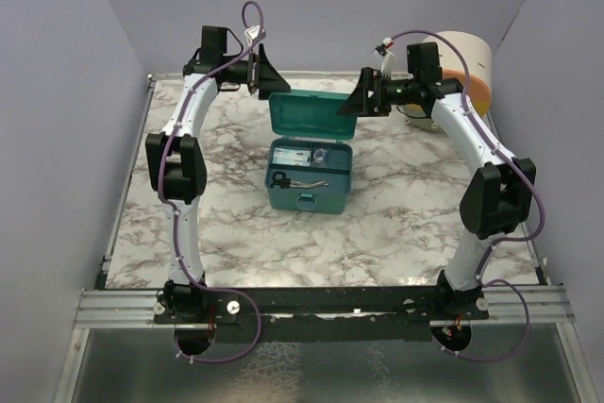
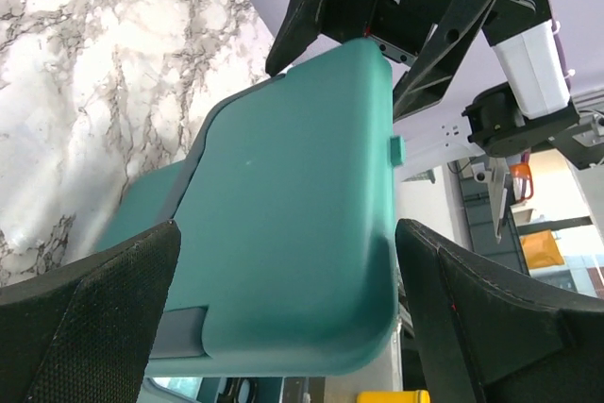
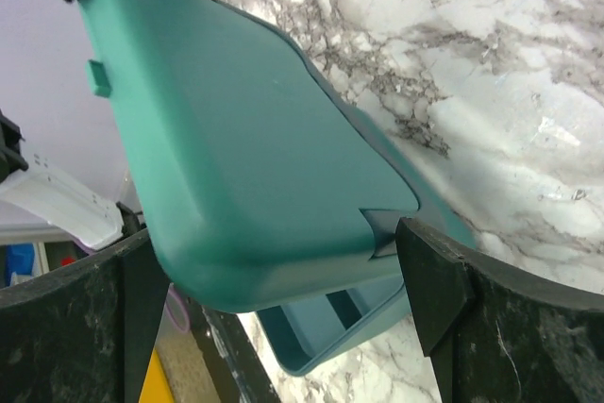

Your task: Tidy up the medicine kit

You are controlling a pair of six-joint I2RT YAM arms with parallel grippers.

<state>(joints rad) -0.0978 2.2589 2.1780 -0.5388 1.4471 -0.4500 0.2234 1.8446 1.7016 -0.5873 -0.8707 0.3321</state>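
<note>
Reaching in from the near left edge of the table (image 1: 396, 224), the left arm (image 1: 179, 169) extends to the far side. The left gripper (image 1: 263, 71) sits at the far left corner of the raised lid (image 1: 307, 112). In the left wrist view its two fingers (image 2: 90, 327) are spread wide apart, and the outer face of the lid fills the gap between them. Whether either finger touches the lid cannot be determined.

The medicine kit (image 1: 330, 197) stands open at the middle of the marble table. Its base (image 1: 281, 197) lies flat with the latch (image 1: 305, 201) facing the near edge. The lid stands upright on the far side, joined along the far rim of the base. A small tab (image 2: 398, 148) projects from the free edge of the lid. Several small items (image 1: 302, 169) lie inside the base, among them a pair of scissors, a flat packet and a clear plastic piece.

The right gripper (image 1: 361, 101) is just beside the right edge of the lid and points left toward it. In the right wrist view its fingers (image 3: 510, 327) are likewise set wide apart, with the lid between them and part of the base interior visible below. Contact with the lid cannot be determined here either. The right arm (image 1: 491, 197) rises from the near right edge of the table.

A round cream and orange drawer unit (image 1: 467, 58) stands at the far right corner, behind the right arm and well apart from the medicine kit
</note>
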